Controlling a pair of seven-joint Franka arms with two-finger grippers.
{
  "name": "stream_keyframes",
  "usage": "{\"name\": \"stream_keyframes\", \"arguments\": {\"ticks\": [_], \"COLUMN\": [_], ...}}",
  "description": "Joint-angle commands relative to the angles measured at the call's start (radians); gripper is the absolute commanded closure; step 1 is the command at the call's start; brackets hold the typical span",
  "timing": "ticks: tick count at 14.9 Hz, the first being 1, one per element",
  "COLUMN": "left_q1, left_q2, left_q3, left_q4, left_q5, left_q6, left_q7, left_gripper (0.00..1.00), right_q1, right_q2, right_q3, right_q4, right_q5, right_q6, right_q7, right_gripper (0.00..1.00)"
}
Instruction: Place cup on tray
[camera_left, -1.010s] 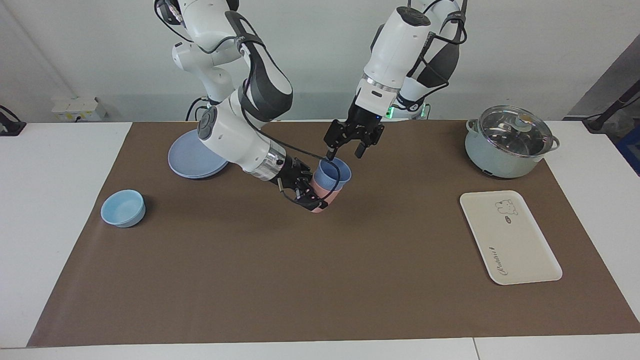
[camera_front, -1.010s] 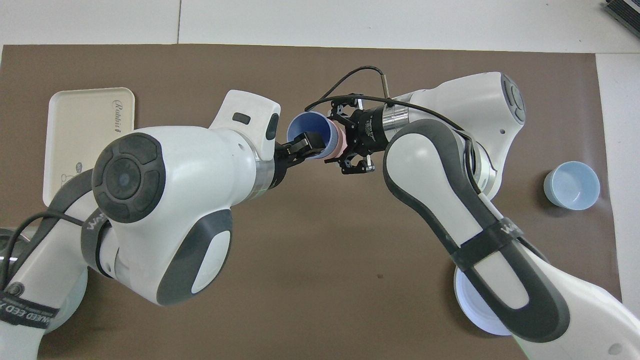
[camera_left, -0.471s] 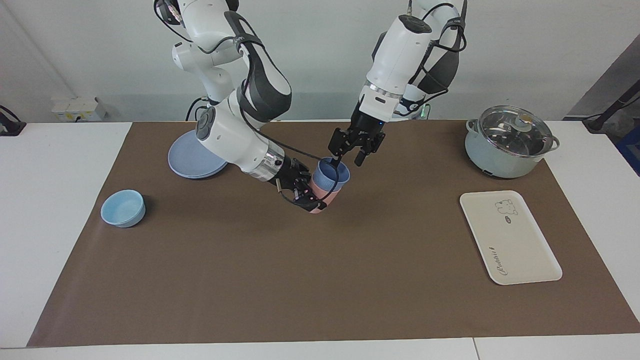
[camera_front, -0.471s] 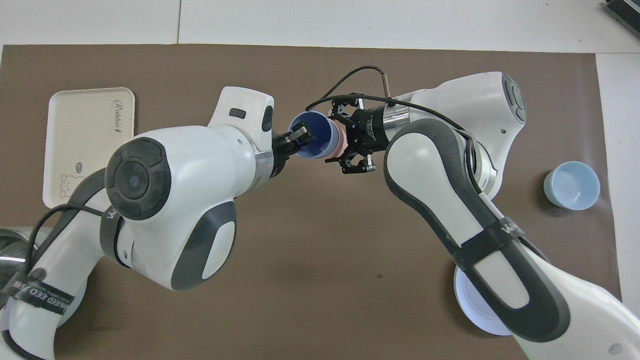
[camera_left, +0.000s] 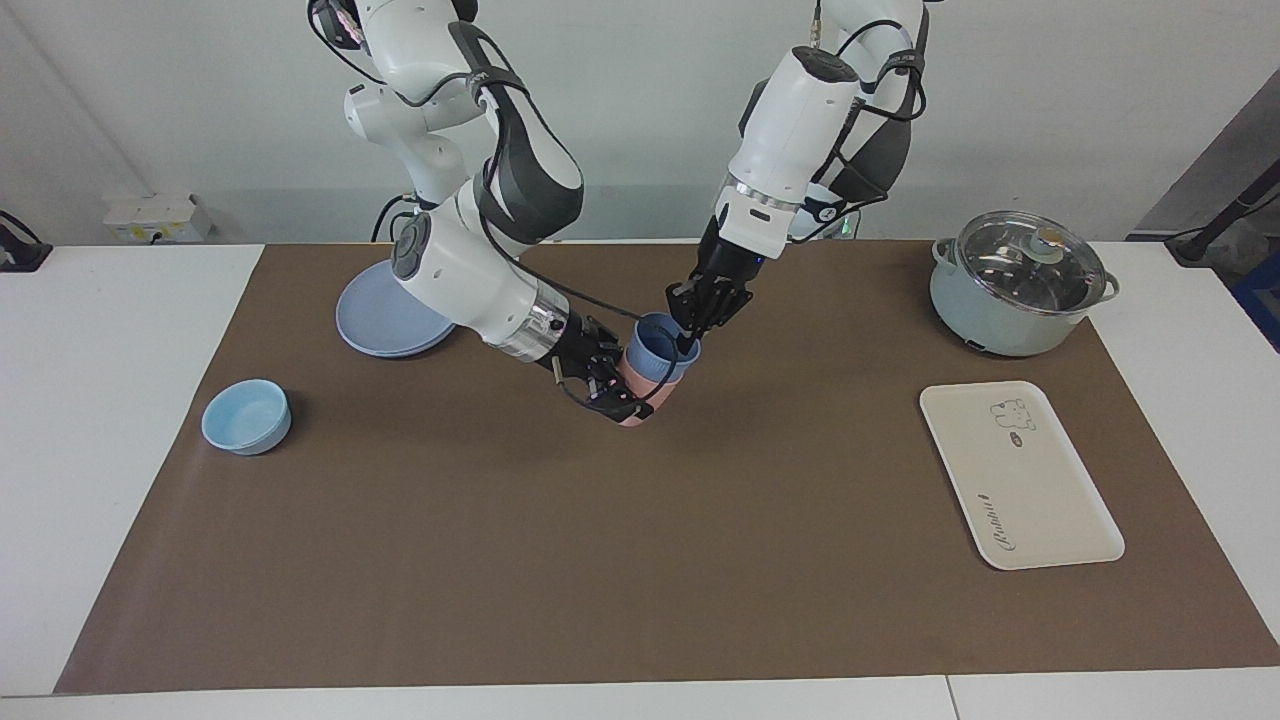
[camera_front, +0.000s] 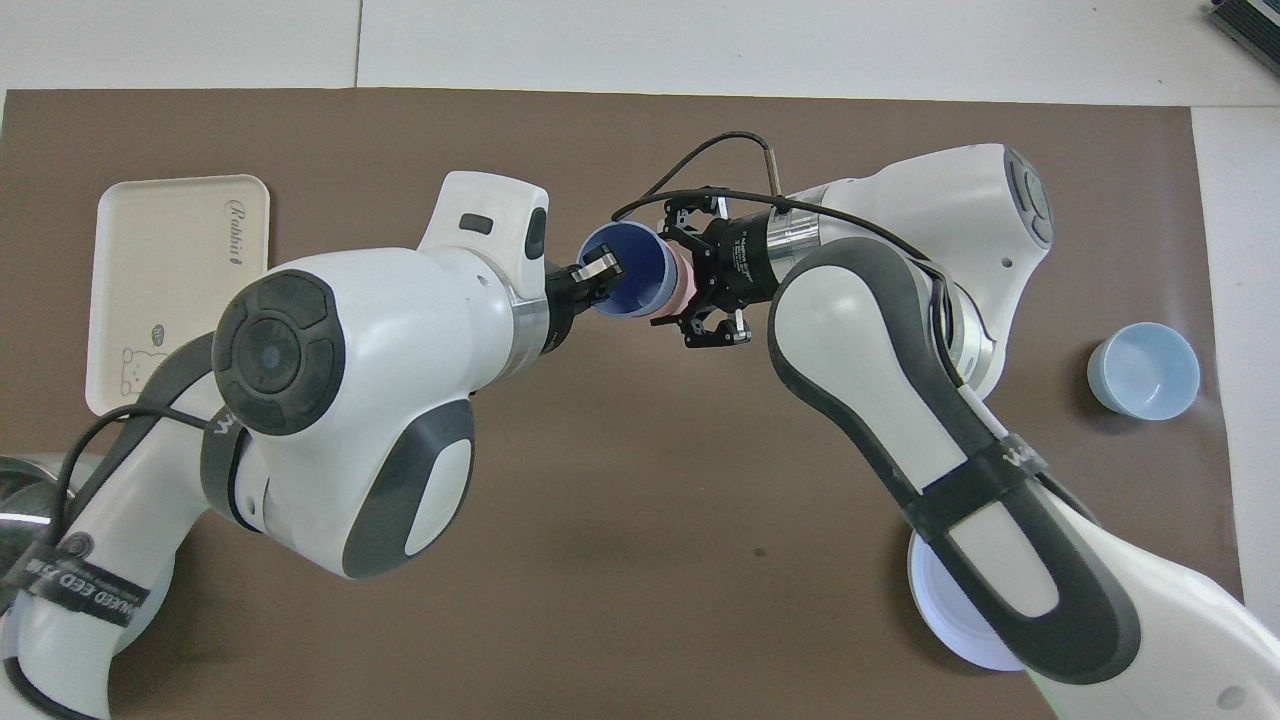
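The periwinkle-blue cup (camera_left: 655, 352) sits nested inside a salmon-pink cup (camera_left: 634, 392), both tilted and held above the middle of the brown mat. My right gripper (camera_left: 622, 392) is shut on the pink cup's wall. My left gripper (camera_left: 689, 338) comes down from above and is shut on the blue cup's rim, with one finger inside it. In the overhead view the blue cup (camera_front: 640, 268) shows its mouth between the left gripper (camera_front: 596, 273) and the right gripper (camera_front: 690, 292). The cream tray (camera_left: 1040, 500) lies flat at the left arm's end, and also shows in the overhead view (camera_front: 170, 260).
A round blue plate (camera_left: 375, 320) lies near the right arm's base. A light-blue bowl (camera_left: 246, 415) stands at the right arm's end, farther from the robots. A lidded pot (camera_left: 1020, 285) stands nearer to the robots than the tray.
My left gripper has lowered onto the blue cup's rim and its fingers have closed on it. The right gripper and the nested cups have hardly moved.
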Motion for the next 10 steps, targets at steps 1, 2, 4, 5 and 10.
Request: {"name": "stream_keyframes", "arguments": {"ticks": [1,2,4,5,10], "left_q1": [0.002,0.004,0.030,0.043,0.207], "left_q2": [-0.012,-0.024,-0.056,-0.064,-0.126], "left_q3": [0.012,0.015,0.018,0.020,0.018], "left_q4": [0.083,0.101,0.162,0.187,0.138], "left_q5": [0.021,0.021,0.021,0.021,0.023], "left_q6": [-0.123,-0.163,-0.270,-0.310,-0.392], "left_q7": [-0.027,-0.033,-0.029,-0.025,0.132], "left_gripper": [1.00,1.00,1.00,1.00,1.00], "right_q1": [-0.008,-0.015,-0.025,-0.034,-0.188], "right_q2": [-0.016,-0.016,-0.016,-0.016,-0.011], "right_q3": [-0.002,-0.002,-0.003,-0.003,-0.003], "right_q4": [-0.012,-0.012,-0.013,-0.013,-0.043], "right_q5": [0.024,0.024,0.026,0.027,0.197], "right_q6": [0.012,0.011,0.005,0.003,-0.073], "right_q7": [-0.006,-0.006,-0.006,-0.006,-0.072], "right_gripper": [1.00,1.00,1.00,1.00,1.00]}}
